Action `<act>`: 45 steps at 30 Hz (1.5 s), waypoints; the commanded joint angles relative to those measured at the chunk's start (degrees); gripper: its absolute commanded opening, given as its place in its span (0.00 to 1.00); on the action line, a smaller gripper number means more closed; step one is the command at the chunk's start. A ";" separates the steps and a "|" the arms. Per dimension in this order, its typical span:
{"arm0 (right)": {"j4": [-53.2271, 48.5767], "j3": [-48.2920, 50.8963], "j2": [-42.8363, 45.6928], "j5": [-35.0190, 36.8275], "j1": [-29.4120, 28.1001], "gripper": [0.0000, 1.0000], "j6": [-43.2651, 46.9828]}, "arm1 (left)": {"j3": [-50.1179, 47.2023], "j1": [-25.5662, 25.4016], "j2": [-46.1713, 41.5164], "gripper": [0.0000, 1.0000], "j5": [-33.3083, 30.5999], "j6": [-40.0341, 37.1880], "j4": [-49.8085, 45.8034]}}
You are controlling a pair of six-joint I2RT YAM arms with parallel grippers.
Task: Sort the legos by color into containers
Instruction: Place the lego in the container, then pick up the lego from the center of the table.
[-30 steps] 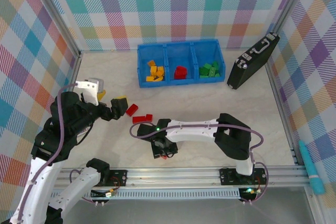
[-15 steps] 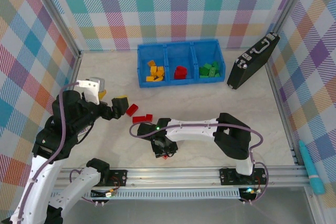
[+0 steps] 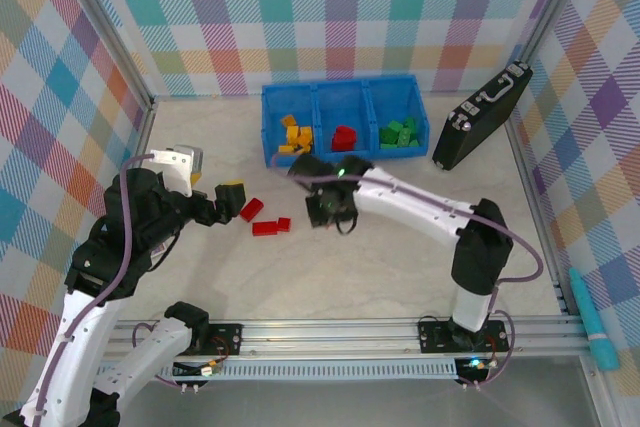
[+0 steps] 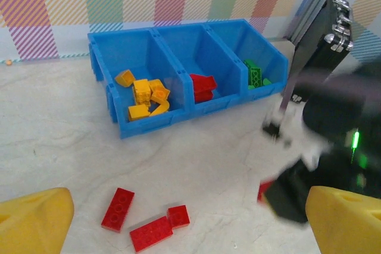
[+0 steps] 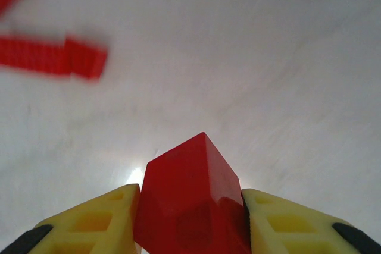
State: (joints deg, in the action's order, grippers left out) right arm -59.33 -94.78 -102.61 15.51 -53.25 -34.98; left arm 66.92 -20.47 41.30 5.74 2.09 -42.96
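Plaid-walled pale table [image 3: 400,272] | top: bin [image 3: 400,155] far centre, right gripper [image 3: 333,209] on its near side, loose red bricks [image 3: 270,227] left of that gripper | left wrist: left gripper [image 4: 190,224] wide, empty, beside those bricks | right wrist: fingers [image 5: 280,224] clamped on red brick [image 5: 190,206] above table.

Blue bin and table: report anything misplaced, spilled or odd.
Nothing looks damaged or mis-sorted: each compartment of the blue bin holds one colour. Three red bricks lie loose on the table, and the right gripper grips a fourth red brick.
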 commanded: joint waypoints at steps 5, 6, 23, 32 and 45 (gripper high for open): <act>7.54 -13.83 -7.20 10.64 11.79 0.41 19.88 | 2.17 0.43 1.24 1.00 -2.05 -2.12 -0.30; 8.84 -15.94 -9.33 10.46 13.00 0.41 21.09 | 2.70 0.43 1.76 1.00 -2.21 -2.29 -0.69; 11.85 -41.53 -34.85 2.58 23.46 0.53 23.66 | -2.24 0.44 6.06 0.99 -2.35 -0.81 -2.59; 14.11 -40.39 -33.73 0.44 23.76 0.63 24.46 | -11.89 0.43 10.83 0.91 -0.21 8.16 4.15; 21.51 -24.18 -14.86 -4.10 23.72 0.77 26.93 | -18.75 -9.85 24.75 0.87 -7.17 21.26 14.76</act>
State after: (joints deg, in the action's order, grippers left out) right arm -41.69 -122.56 -125.62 12.64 -29.21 -9.93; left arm 48.62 -27.51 63.11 1.76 20.73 -32.71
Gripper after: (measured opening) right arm 0.759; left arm 0.875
